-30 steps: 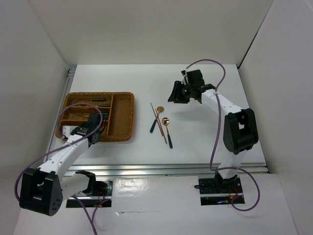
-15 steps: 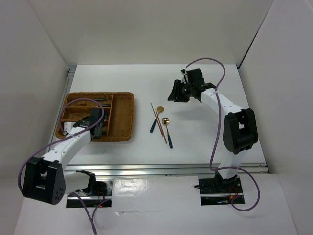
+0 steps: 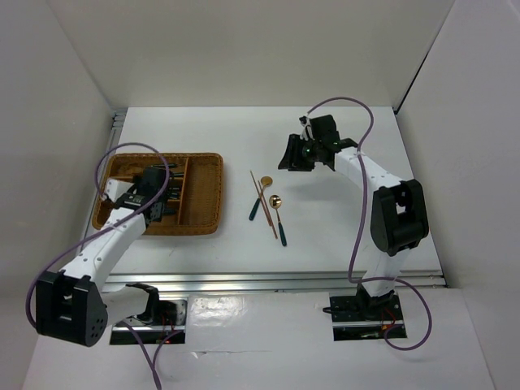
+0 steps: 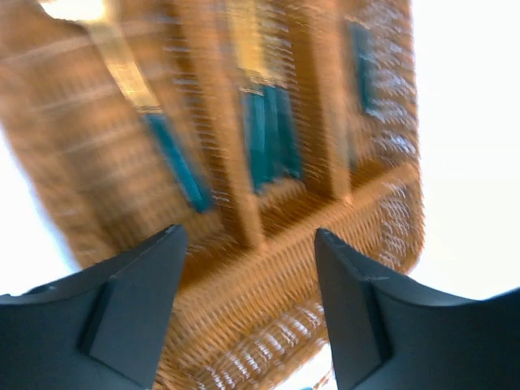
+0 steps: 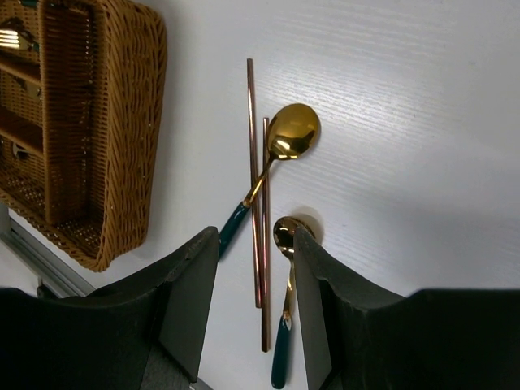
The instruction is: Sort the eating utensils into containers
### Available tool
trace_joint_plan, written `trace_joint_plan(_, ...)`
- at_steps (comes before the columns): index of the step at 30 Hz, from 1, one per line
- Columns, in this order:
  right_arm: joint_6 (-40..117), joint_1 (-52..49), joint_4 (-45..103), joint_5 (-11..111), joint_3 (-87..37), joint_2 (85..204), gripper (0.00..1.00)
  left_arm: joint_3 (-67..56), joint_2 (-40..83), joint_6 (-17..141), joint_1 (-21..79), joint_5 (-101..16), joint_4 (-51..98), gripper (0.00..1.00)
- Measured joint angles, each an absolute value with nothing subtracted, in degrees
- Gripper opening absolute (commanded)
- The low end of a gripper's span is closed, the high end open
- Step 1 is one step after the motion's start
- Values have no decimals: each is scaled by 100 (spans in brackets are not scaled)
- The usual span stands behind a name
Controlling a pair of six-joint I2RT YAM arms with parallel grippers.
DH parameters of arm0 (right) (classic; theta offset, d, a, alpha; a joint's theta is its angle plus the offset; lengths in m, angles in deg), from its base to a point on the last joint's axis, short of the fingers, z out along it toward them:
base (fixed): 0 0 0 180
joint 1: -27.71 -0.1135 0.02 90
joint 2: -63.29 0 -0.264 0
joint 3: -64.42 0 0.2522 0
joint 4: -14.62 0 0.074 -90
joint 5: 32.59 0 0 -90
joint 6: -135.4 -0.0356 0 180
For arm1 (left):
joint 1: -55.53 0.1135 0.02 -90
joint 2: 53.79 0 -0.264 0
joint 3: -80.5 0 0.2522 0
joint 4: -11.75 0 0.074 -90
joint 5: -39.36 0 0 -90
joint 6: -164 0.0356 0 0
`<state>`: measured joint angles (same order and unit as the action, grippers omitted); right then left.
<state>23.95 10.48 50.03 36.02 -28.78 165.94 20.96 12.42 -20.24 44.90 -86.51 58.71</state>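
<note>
A white counter (image 3: 325,227) sits boxed in by pale walls. The left pincer (image 4: 248,236) hangs over the wicker tray (image 3: 218,191), jaws spread wide and holding nothing. Blurred teal-handled cutlery (image 4: 268,138) lies in the compartments beneath it. The right pincer (image 5: 253,236), partly open and empty, hovers above two gold spoons (image 5: 268,175) and a pair of chopsticks (image 5: 252,146) lying on the counter.

No text, label, brand name, number or sign can be read in any of the three views. The left wrist view is too blurred to show any fine marking.
</note>
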Motion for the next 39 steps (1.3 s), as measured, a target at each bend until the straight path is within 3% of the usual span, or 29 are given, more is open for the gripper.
trace_joint_plan(4, 2413, 993, 5021, 3611, -2682, 16592, 48, 1720, 1258, -337, 4498, -8061, 5090, 79)
trace_joint_plan(11, 2373, 681, 5170, 3919, -2004, 16468, 48, 1073, 1872, 2485, 4457, -5827, 3941, 79)
trace_joint_plan(19, 2039, 408, 5285, 4347, -1602, 16129, 45, 756, 2630, 4166, 3672, -4020, 3372, 77)
trace_joint_plan(26, 1737, 333, 5384, 4900, -1462, 16048, 45, 526, 3273, 4843, 2898, -3524, 3285, 73)
trace_joint_plan(39, 1403, 410, 5462, 5462, -1519, 16048, 48, 32, 4737, 5084, 2354, -3989, 3375, 66)
